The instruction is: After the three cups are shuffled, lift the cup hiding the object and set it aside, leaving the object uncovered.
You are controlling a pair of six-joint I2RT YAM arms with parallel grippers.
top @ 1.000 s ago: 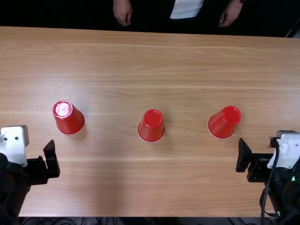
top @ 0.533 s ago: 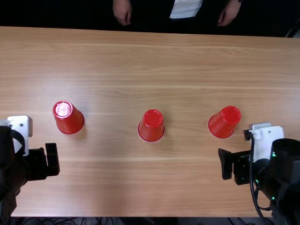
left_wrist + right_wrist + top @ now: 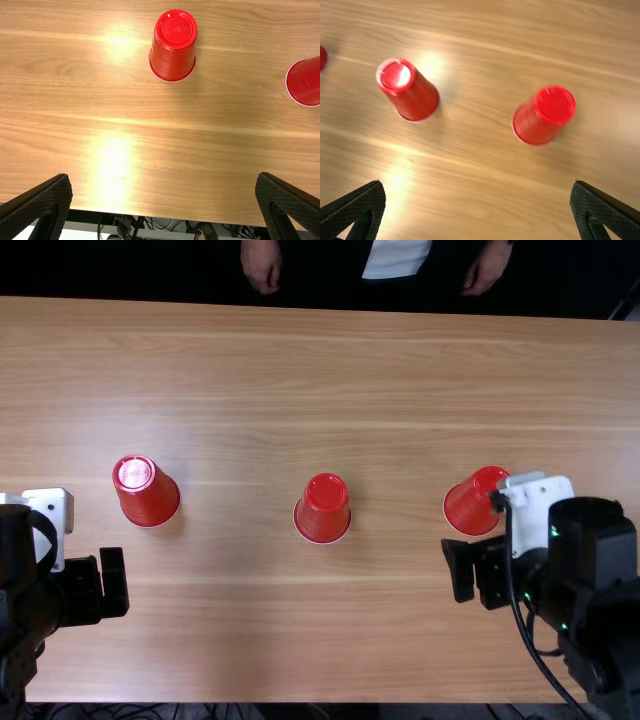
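Top view: three red cups stand upside down in a row across the worktop (image 3: 320,370), well apart from one another: the left cup (image 3: 146,492), the middle cup (image 3: 323,508) and the right cup (image 3: 476,502). Which one covers the object I cannot tell.

My right end effector (image 3: 462,570) sits well above the worktop just on the near side of the right cup, a little toward the middle, without touching it. Its fingers are spread wide with nothing between them. In the right wrist view the right cup (image 3: 543,115) lies ahead between the fingers, with the middle cup (image 3: 408,90) farther along.

My left end effector (image 3: 112,582) sits near the worktop's near edge, on the near side of the left cup and apart from it. It is likewise released, fingers wide. In the left wrist view the left cup (image 3: 173,46) stands ahead of it, well clear.
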